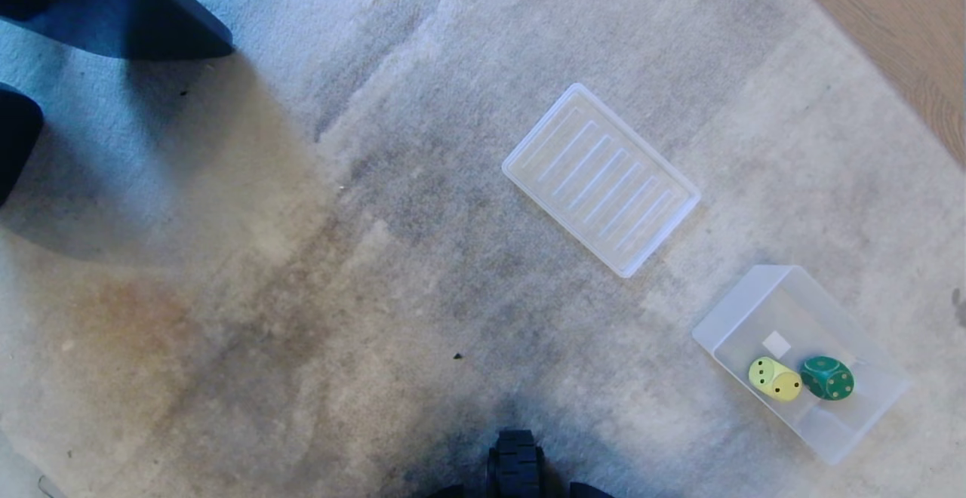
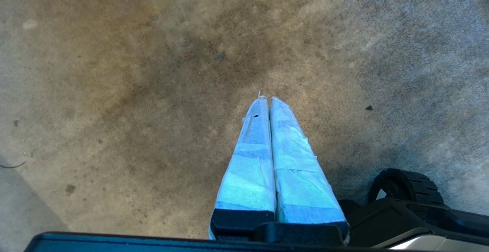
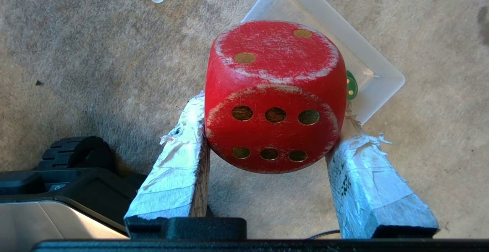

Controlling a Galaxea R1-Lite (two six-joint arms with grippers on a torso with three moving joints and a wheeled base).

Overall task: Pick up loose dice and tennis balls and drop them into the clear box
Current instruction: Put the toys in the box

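Note:
The clear box sits on the carpet at the lower right of the head view. A yellow die and a dark green die lie inside it. Neither arm shows in the head view. In the right wrist view my right gripper is shut on a red die, held above the carpet. Behind the die I see the clear box and a sliver of the green die. My left gripper hangs shut and empty over bare carpet. The tennis balls are out of view.
A flat ribbed translucent tray lies on the carpet left of and beyond the box. Dark furniture stands at the far left. Wood flooring begins at the far right. My base wheel shows at the near edge.

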